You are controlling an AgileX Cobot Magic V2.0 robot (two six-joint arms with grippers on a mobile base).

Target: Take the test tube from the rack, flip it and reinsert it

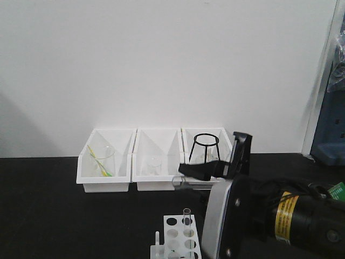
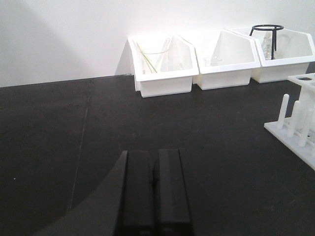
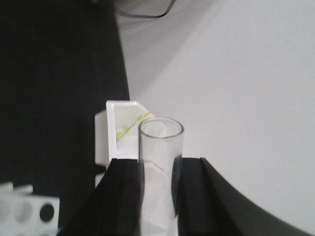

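Note:
My right gripper (image 3: 157, 164) is shut on the test tube (image 3: 161, 142), a clear glass tube whose open rimmed mouth sticks out past the fingertips. In the front view this gripper (image 1: 184, 174) hovers above the rack (image 1: 173, 231), with the tube (image 1: 183, 183) lying roughly level and its mouth pointing left. The white rack sits at the table's front edge. A second look-alike tube (image 1: 186, 220) stands upright in one of its holes. My left gripper (image 2: 154, 160) is shut and holds nothing, low over the black table, left of the rack (image 2: 301, 110).
Three white bins (image 1: 105, 170) (image 1: 156, 167) (image 1: 209, 141) line the back wall. The left one holds a beaker with yellow-green sticks, the right one a black wire stand (image 1: 206, 145). My right arm (image 1: 280, 216) fills the lower right.

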